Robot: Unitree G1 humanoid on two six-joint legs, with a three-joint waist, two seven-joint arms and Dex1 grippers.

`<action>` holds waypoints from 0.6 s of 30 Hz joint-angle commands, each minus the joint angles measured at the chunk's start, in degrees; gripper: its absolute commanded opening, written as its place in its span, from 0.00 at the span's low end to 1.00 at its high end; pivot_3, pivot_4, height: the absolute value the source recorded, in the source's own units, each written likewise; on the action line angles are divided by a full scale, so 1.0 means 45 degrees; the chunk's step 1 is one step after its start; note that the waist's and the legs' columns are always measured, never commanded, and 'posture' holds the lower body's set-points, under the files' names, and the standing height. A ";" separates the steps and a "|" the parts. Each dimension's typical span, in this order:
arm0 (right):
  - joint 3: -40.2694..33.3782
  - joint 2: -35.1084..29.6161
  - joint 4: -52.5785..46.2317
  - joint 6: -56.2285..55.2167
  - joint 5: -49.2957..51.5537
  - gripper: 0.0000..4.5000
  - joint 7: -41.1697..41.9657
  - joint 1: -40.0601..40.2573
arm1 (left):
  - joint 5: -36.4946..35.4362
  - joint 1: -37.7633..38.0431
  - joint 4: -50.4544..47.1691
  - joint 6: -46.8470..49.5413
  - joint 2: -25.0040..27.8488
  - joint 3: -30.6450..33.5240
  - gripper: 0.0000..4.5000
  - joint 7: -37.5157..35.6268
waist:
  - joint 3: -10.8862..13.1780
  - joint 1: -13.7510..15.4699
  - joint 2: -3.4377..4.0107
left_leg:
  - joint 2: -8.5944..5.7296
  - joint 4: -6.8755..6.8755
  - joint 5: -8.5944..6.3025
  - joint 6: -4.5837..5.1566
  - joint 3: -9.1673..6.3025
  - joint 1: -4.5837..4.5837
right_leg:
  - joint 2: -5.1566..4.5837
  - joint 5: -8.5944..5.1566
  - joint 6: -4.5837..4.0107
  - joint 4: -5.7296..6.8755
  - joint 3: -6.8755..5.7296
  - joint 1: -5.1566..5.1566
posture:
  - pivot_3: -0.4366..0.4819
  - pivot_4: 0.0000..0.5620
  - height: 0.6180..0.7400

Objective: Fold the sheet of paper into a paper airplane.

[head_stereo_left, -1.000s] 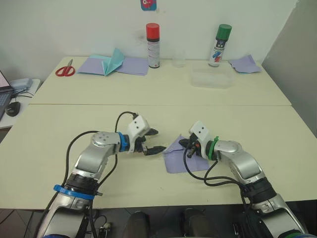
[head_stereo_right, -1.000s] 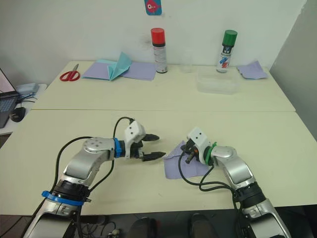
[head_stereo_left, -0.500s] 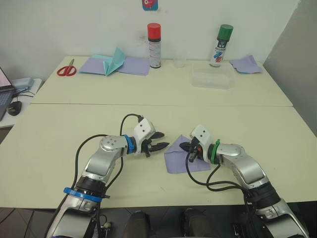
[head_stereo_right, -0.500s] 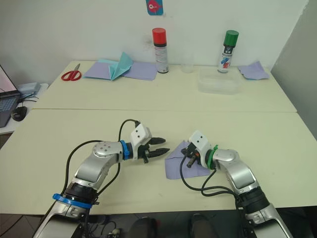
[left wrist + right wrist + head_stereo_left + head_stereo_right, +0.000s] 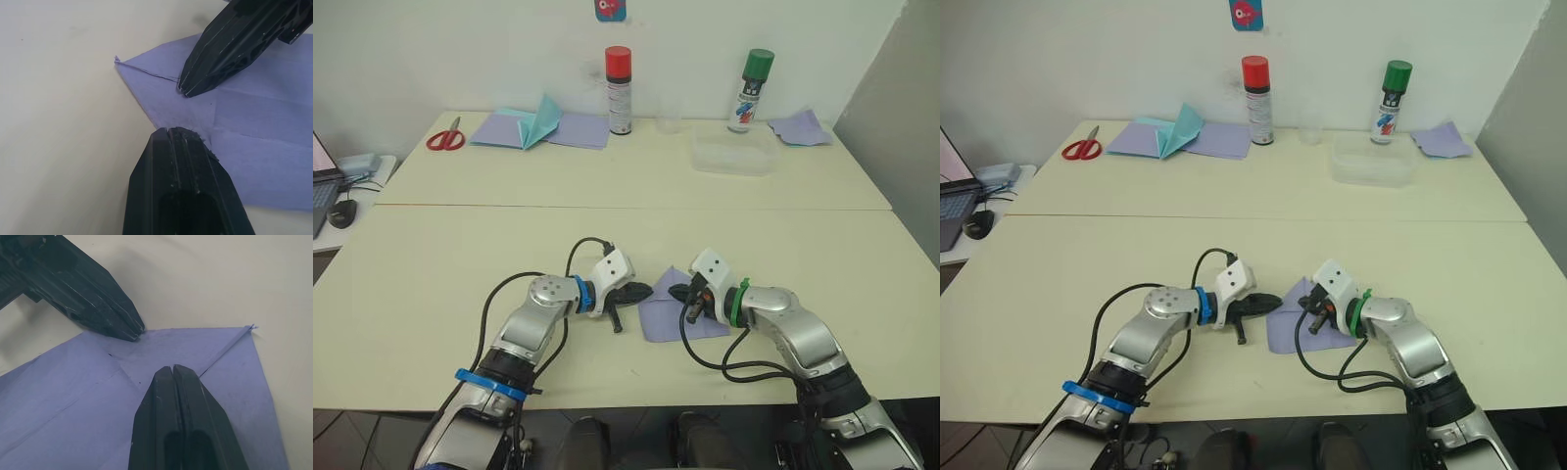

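Right wrist view: my right gripper [image 5: 172, 369], fingers pressed together, rests on the sheet of paper [image 5: 88, 396]. My left gripper [image 5: 631, 304], fingers closed, touches its pointed edge.

I work in a plain lab or craft room: pale cream worktop [image 5: 460, 255], red-handled scissors [image 5: 441, 138], two capped spray cans [image 5: 618, 90], white wall [image 5: 460, 49].

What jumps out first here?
Both pincers meet over the lavender sheet of paper on the near table: the right pincer shut, pressing down near its pointed folded corner, the left pincer at its edge. Behind, red-capped and green-capped spray cans stand by the wall.
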 commanded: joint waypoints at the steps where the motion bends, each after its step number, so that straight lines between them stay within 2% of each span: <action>1: 0.0350 -0.0106 0.0018 0.0449 0.0083 0.00 0.0143 0.0322 | 0.0560 -0.0428 0.0722 -0.0299 -0.0264 -0.0542 0.01 0.0023 | -0.0006 0.0019 0.0002 | -0.0001 0.0007 0.0000 0.0000 -0.0002 0.0002 | 0.0000 0.0000 0.0001 0.0000 -0.0002 0.0007 | 0.48 0.27 1.00; 7: 0.0497 -0.0084 -0.0080 0.0538 0.0032 0.00 0.0117 0.0464 | 0.1369 -0.1740 0.2992 -0.1343 -0.1011 -0.0864 0.01 0.0517 | -0.0026 0.0035 0.0000 | -0.0008 0.0025 0.0000 0.0000 0.0000 0.0009 | -0.0001 0.0003 0.0006 -0.0005 -0.0010 0.0029 | 0.48 0.27 1.00; 18: 0.0582 -0.0002 -0.0015 0.0507 -0.0019 0.00 0.0099 0.0363 | 0.1883 -0.3800 0.6568 -0.2824 -0.2402 -0.0668 0.01 0.1383 | -0.0034 0.0015 0.0002 | -0.0004 0.0023 0.0000 0.0001 0.0000 0.0011 | 0.0009 0.0004 0.0007 -0.0001 -0.0020 0.0030 | 0.48 0.27 1.00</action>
